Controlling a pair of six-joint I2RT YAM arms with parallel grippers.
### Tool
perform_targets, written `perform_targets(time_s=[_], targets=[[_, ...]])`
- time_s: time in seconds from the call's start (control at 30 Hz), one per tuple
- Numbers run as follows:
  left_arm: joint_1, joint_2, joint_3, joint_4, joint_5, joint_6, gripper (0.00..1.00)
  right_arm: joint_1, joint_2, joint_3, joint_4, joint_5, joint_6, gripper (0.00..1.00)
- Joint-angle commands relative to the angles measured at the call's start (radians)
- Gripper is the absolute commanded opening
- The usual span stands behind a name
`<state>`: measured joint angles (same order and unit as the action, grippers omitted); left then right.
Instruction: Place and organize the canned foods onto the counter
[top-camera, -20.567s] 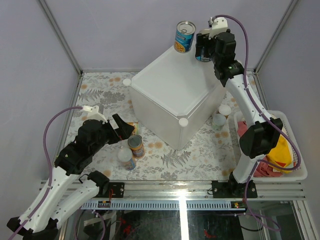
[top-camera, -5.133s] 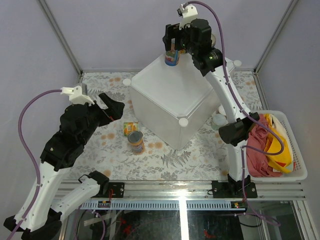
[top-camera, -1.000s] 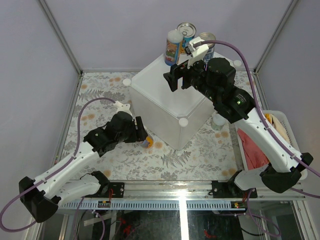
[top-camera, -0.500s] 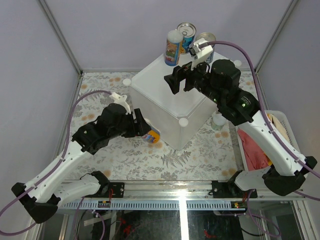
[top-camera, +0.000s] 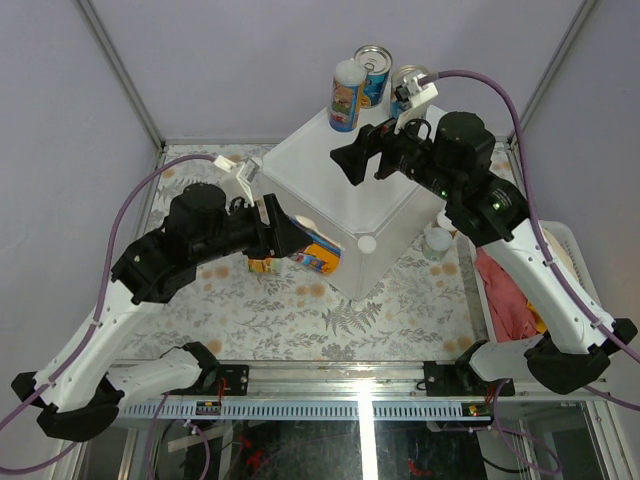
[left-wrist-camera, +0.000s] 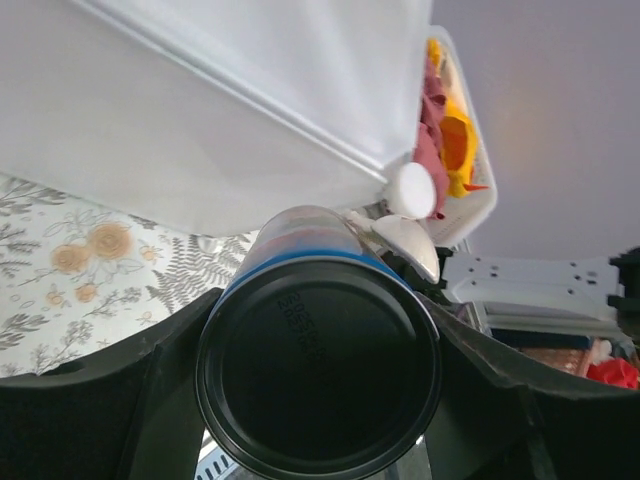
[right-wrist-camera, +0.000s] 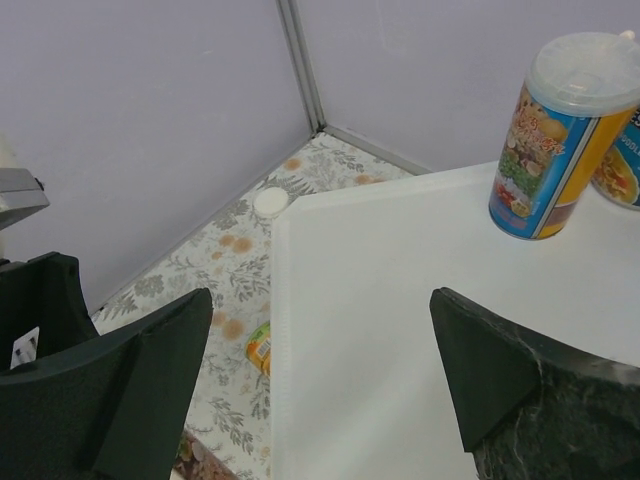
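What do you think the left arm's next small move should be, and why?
Probably lift the left gripper higher, towards the flat top of the large white plastic box. It is shut on a blue and yellow-orange tin, tilted beside the box's near corner, seemingly below the top; three tins stand at its far corner.

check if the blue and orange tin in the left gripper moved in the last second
Yes. The blue and orange tin shifted right and up in the top view, toward the near corner knob of the white plastic box.
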<state>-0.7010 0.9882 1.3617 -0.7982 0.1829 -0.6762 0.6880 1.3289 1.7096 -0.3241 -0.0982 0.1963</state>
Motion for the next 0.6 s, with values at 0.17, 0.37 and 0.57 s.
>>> perform_targets(time_s=[0.17,0.37,0.57], targets=[[-0.006,0.015,0.167,0.157,0.219,-0.049,0.0,-0.088,-0.019,0.026,0.051,-0.168,0.096,1.0],[-0.006,0.023,0.198,0.238,0.252,-0.103,0.0,-0.142,-0.039,-0.016,0.117,-0.267,0.169,0.99],[-0.006,0.037,0.214,0.299,0.201,-0.141,0.0,-0.196,-0.062,-0.055,0.198,-0.354,0.249,0.99]])
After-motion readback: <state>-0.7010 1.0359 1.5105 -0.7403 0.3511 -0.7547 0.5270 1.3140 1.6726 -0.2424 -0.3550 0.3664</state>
